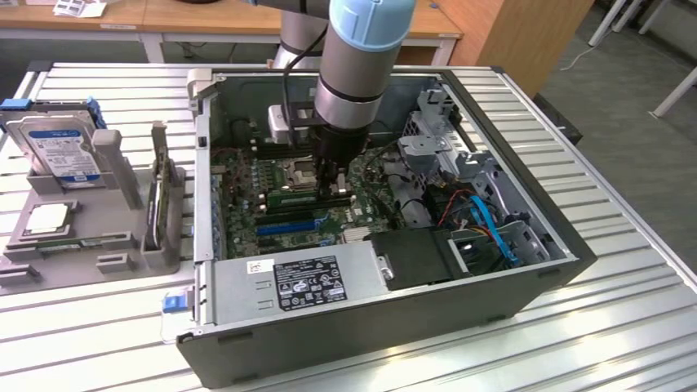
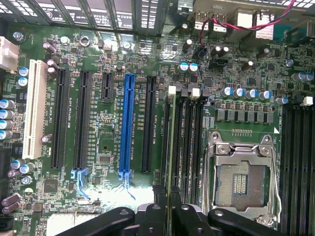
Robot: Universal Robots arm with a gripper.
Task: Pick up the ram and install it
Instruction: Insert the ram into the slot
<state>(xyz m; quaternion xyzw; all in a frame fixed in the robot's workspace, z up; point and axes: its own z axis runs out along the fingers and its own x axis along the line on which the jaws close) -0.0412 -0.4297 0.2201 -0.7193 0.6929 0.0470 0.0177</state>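
My claw (image 2: 171, 220) clamped on ram (image 2: 171, 147), stick edge-on over memory slot (image 2: 184, 142) beside CPU socket (image 2: 241, 177), deep inside PC case (image 1: 326, 347). Worry: slight tilt or notch misaligned, then pressing jams stick, flexes motherboard (image 2: 103, 147).

1. A silver slatted metal table (image 1: 610, 327) spans the foreground, evenly lit.
2. Wooden desks (image 1: 196, 16) stand behind it.
3. A wooden panel (image 1: 534, 33) rises at the exterior view's right.
4. Grey floor (image 1: 621, 73) lies beyond, crossed by white furniture legs (image 1: 675, 91).
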